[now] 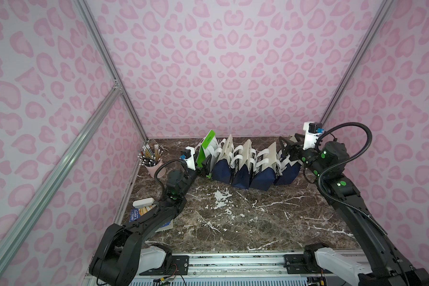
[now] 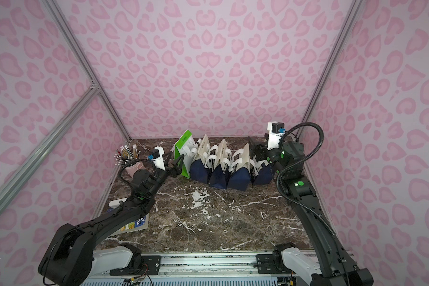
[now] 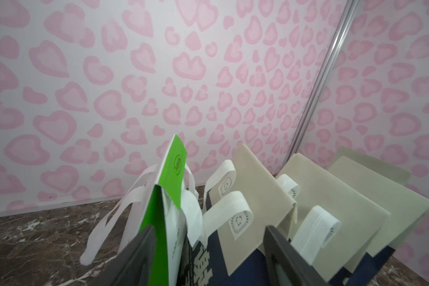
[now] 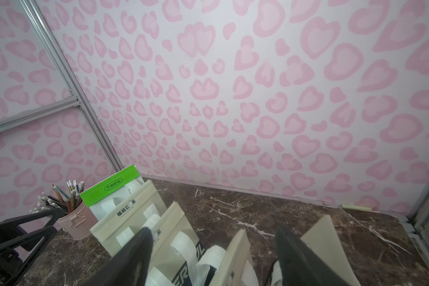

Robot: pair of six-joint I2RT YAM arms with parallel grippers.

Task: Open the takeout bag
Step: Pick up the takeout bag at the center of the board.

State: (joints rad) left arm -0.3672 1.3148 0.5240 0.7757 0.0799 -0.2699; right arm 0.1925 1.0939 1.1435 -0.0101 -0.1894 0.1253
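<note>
Book (image 1: 137, 213) — half under arm (image 1: 156, 216) (blurred)

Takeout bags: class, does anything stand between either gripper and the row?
Nothing visible does. The left gripper, open, reaches the green bag at one end; the right gripper, open, reaches a beige-and-navy bag at the other.

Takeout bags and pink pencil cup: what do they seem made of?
Takeout bags: likely non-woven fabric, matte; the white handles show embossed dot texture. Pink pencil cup: possibly painted metal, smooth satin finish with a small side handle; plastic cannot be ruled out.
</note>
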